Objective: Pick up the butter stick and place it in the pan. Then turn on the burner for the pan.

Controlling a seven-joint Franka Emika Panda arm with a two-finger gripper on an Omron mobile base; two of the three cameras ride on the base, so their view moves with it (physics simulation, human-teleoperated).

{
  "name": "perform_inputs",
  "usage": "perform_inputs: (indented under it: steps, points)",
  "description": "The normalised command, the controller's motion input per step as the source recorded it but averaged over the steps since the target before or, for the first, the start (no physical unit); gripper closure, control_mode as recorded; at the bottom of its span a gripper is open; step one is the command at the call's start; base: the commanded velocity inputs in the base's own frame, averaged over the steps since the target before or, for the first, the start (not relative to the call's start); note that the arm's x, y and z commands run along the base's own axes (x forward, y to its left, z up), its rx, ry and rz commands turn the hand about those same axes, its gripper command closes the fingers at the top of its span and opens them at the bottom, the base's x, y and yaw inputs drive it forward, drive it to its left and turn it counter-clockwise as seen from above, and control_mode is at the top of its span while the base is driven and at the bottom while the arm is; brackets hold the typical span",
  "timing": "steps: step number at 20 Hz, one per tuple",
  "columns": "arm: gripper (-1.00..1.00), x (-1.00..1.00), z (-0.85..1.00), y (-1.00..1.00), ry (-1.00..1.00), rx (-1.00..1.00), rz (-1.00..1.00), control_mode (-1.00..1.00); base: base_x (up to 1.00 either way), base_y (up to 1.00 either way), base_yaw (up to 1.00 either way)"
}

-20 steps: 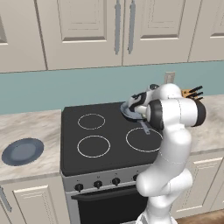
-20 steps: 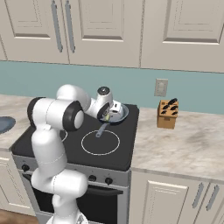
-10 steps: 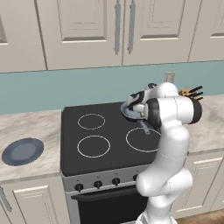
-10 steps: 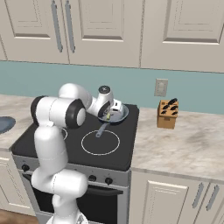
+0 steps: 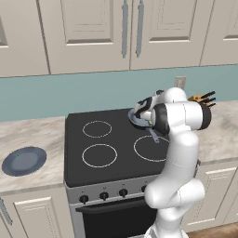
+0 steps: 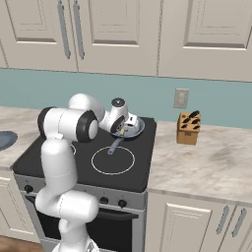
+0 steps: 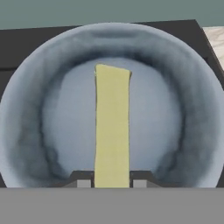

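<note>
Fingers [image 7: 108, 181] clamped on the butter stick [image 7: 112, 140], which reaches toward twelve o'clock over the pan [image 7: 39, 131] floor: the pickup looks done, release and the burner switch remain.

Base views flank stovetop [image 5: 107, 144] — hand view close above pan [image 7: 30, 131]

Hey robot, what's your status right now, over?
Gripper shut on butter stick, over the pan. Butter not yet released. Burner knobs untouched. Nothing in the way.
</note>
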Motion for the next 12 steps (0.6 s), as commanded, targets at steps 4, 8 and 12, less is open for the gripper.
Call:
perform_inputs:
  steps: [4, 8, 12]
  points:
    - [1.0, 0.03, -0.04, 0.0, 0.0, 0.0, 0.0, -1.0, 0.0, 0.0, 0.0]
    - [-1.0, 0.0, 0.0, 0.0, 0.0, 0.0, 0.0, -1.0, 0.0, 0.0, 0.0]
    - [-1.0, 0.0, 0.0, 0.0, 0.0, 0.0, 0.0, -1.0, 0.0, 0.0, 0.0]
